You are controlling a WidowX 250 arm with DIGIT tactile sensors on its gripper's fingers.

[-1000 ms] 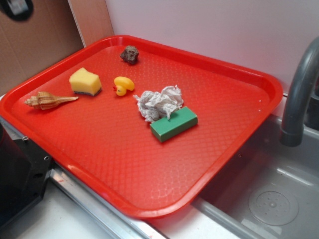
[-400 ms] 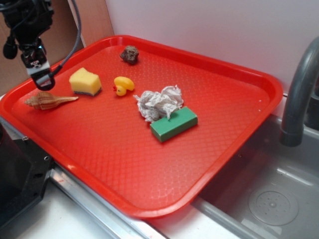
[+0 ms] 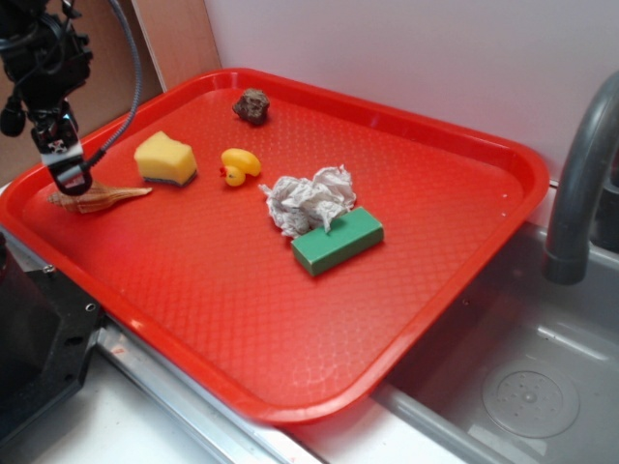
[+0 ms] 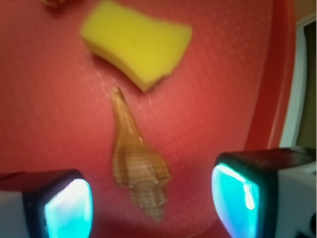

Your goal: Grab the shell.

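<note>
The shell (image 3: 104, 196) (image 4: 135, 158), tan and ribbed with a pointed tail, lies flat at the left edge of the red tray (image 3: 290, 319). My gripper (image 3: 70, 181) (image 4: 151, 206) hangs just over the shell's thick spiral end, which it partly hides in the exterior view. In the wrist view the jaws stand open, one teal pad (image 4: 69, 208) on each side of the spiral end with red tray showing between pad and shell. The shell's tail points toward the yellow sponge (image 3: 164, 158) (image 4: 137, 43).
Also on the tray lie a yellow rubber duck (image 3: 238, 165), a crumpled paper wad (image 3: 309, 198), a green block (image 3: 338, 240) and a small dark lump (image 3: 251, 104). The tray rim (image 4: 277, 99) runs close beside the shell. A sink and grey tap (image 3: 580, 184) are at the right.
The arm came into view from the upper left and has dropped toward the shell, so that the open gripper now covers its thick end. Nothing on the tray has moved.
</note>
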